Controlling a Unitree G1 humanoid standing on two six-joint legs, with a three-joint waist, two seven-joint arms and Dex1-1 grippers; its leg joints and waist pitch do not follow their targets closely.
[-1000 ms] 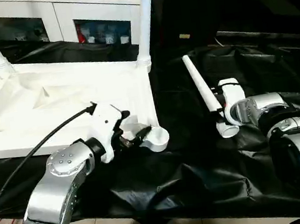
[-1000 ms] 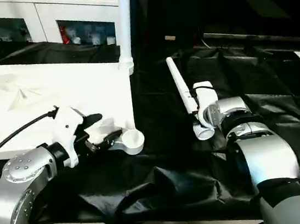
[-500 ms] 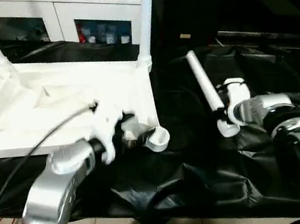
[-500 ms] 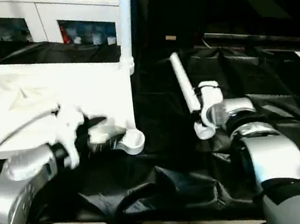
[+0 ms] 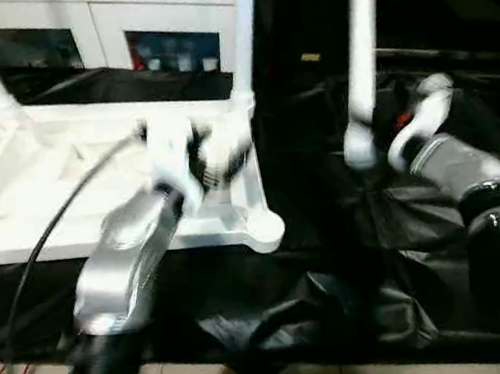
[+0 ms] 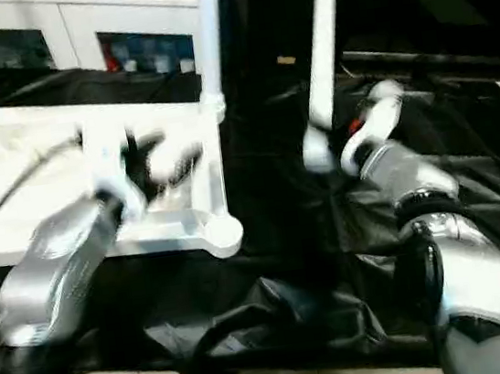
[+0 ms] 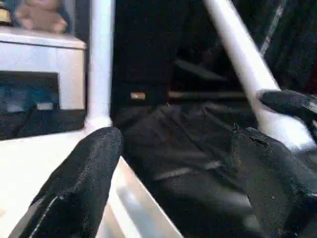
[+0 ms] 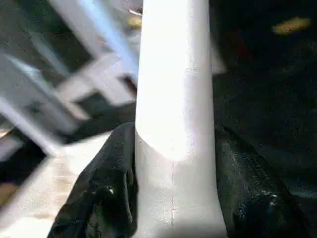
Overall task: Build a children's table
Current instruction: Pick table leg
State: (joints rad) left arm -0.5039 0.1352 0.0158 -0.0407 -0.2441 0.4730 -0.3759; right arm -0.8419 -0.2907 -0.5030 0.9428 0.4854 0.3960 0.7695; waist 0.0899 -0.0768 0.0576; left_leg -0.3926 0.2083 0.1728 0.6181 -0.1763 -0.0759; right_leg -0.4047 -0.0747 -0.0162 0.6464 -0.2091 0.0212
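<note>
Smooth white plastic leg, black cloth

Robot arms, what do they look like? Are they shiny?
Yes, shiny silver. The left arm has rounded metal-looking shells, a white wrist piece and a black cable running along it. The right arm is silver too, with black joints between the shells. Each gripper, like the left gripper, has two chunky black fingers.

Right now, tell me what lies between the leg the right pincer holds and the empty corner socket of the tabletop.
Only crumpled black cloth lies between the held leg and the empty corner socket, as the left eye view shows.
</note>
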